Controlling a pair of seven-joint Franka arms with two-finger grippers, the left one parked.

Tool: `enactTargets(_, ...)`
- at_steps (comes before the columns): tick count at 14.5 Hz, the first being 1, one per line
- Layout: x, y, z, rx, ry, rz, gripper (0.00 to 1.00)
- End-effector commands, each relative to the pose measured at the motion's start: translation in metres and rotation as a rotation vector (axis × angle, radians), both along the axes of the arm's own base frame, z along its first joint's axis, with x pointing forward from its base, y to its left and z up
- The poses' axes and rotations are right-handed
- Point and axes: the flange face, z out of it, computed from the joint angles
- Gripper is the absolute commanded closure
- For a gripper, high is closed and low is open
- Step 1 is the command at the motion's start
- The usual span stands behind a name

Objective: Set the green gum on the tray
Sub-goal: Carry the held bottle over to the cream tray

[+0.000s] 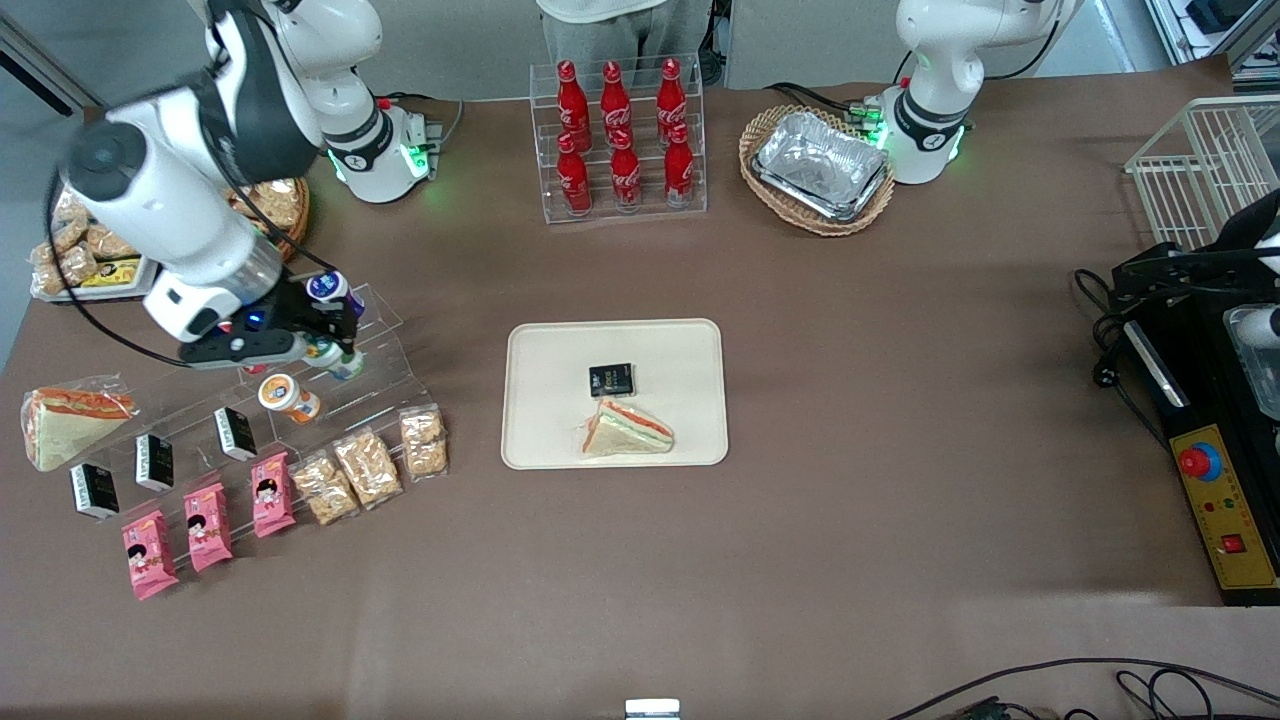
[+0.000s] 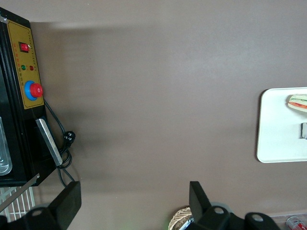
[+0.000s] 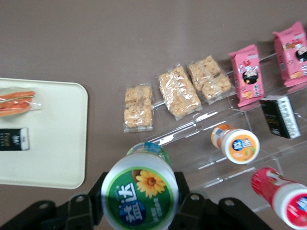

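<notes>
Hard white plastic under a green-rimmed lid: the green gum (image 3: 139, 196) is small, stiff and probably light, so it should not crush, though its smooth round wall may slip. Your gripper (image 1: 336, 352) hangs over the clear acrylic stand (image 1: 385, 345) at the working arm's end of the table, fingers (image 3: 184, 203) clamped on the bottle's sides just below the lid. Keep it upright toward the tray (image 1: 530, 440), where a sandwich (image 1: 627, 429) and black packet (image 1: 611, 379) lie.

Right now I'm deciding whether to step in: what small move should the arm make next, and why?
Probably lift straight up. The end effector seems shut on the green gum, just above the clear stepped rack. The tray lies toward the table's middle, so raising first should clear the rack before carrying over.
</notes>
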Motion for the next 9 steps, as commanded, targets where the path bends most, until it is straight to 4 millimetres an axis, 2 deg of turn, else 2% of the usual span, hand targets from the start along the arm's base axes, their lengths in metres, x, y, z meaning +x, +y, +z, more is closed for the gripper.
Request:
enactTargets(1,0.017,0.005,0.056,-0.002,0.003,0.0,0.72)
enactTargets(3,0.022,0.011,0.081,0.008,0.004,-0.001,0.72)
enactTargets(5,0.025,0.019,0.091,0.019,0.003,-0.062,0.72)
enactTargets(7,0.018,0.061,0.087,0.029,0.012,-0.109,0.72)
enactTargets(8,0.016,0.075,0.087,0.037,0.011,-0.158,0.72)
enactTargets(9,0.01,0.102,0.081,0.035,0.021,-0.186,0.72)
